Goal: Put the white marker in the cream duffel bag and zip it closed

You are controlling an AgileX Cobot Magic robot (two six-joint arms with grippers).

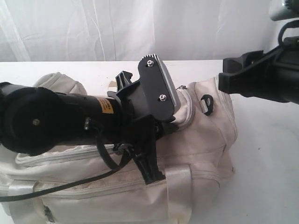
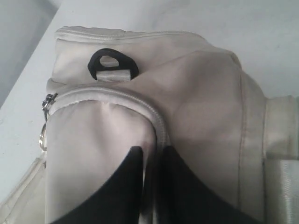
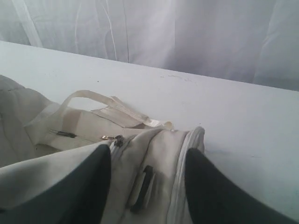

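Basically: white table [image 1: 271, 154] w/ the cream duffel bag [image 1: 201, 154] lying across it, both arms working at the same end. The white marker isn't visible in any view; prob. inside the bag, can't confirm.

Left gripper [image 2: 152, 154] points nearly sideways at the bag's end, its fingers a thin gap apart w/ the zip seam running between them. Pinching it or just straddling it, can't tell. Right gripper [image 3: 147, 149] has its fingers about half open, nothing grasped, w/ the bag end below.

Step looks like finishing the zip, as the seam reads closed round this corner. To do it well, brace the fabric beside the track, pull along the curve rather than up, and check the teeth meet right to the stop.

Only the exterior view shows how the arms stand. Left wrist view gives the black strap loop [image 2: 112, 63] and zip pull [image 2: 48, 100] w/ ring up close. Right wrist view adds a webbing handle [image 3: 93, 95].
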